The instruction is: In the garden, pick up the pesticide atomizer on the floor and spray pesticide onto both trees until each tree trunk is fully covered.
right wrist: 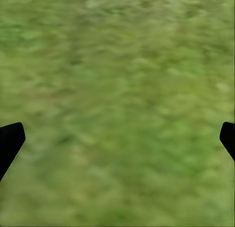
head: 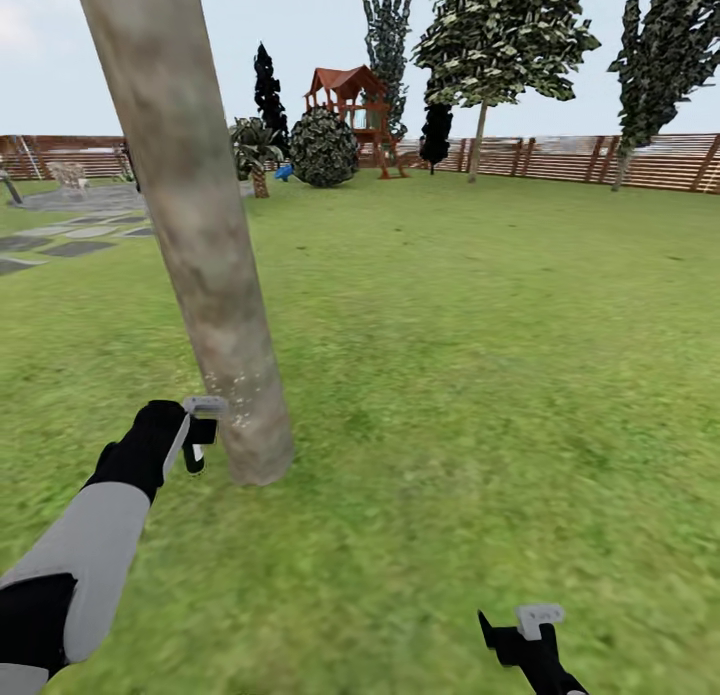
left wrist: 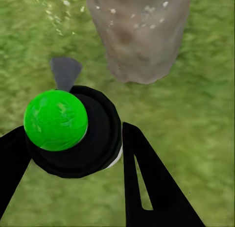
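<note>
A thick mottled grey-tan tree trunk [head: 190, 225] rises from the lawn just ahead on the left. My left gripper [head: 200, 440] sits low beside its base, shut on the pesticide atomizer [left wrist: 68, 124], a black body with a bright green round cap [left wrist: 55, 120] and a grey nozzle [left wrist: 65, 72] facing the trunk [left wrist: 142, 36]. White specks [left wrist: 142, 13] dot the bark low down, and some drift over the grass. The second tree [head: 479, 140] stands far back by the fence. My right gripper [head: 520, 635] hangs open over bare grass [right wrist: 117, 89], holding nothing.
A brown slat fence [head: 600, 160] rings the lawn. A red-roofed playset [head: 350, 105], a round bush [head: 323, 147] and a short palm [head: 255, 155] stand at the far side. Grey paving stones [head: 70, 235] lie at the far left. Open grass stretches to the right.
</note>
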Tool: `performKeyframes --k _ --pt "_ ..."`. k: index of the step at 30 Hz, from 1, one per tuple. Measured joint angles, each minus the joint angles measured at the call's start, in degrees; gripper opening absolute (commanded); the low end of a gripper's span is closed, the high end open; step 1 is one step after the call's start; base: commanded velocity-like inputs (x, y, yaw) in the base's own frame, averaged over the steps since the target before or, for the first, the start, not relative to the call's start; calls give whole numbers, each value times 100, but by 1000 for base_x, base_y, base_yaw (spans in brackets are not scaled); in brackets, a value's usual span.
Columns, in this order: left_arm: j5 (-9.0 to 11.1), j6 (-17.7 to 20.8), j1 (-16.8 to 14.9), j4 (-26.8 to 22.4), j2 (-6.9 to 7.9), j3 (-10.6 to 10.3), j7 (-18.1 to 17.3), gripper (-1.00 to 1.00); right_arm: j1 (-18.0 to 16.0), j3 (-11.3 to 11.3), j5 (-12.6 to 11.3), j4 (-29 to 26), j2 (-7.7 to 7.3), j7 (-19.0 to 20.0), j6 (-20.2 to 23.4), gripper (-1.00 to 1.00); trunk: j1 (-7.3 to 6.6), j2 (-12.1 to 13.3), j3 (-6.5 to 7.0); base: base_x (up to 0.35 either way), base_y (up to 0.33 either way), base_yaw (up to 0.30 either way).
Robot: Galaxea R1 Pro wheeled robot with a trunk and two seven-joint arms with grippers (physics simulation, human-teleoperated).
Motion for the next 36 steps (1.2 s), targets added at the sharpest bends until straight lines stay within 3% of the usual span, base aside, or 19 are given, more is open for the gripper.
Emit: performKeyframes --k 15,23,30,36 --pt "14 -4 98 -7 11 -12 19 -100 0 -4 -1 1 0 -3 -5 100 1 0 0 88 -245 4" --pt "2 -6 134 -2 12 0 58 -100 -1 2 -2 2 1 -2 -2 100 0 0 -1 86 -274 224" --pt "7 -69 484 -5 -1 -6 94 -100 0 2 0 6 0 5 -4 100 0 0 -1 130 -274 122" --pt "6 -74 527 -12 0 33 103 -100 0 2 1 9 0 4 -3 100 -1 0 0 161 -252 1"
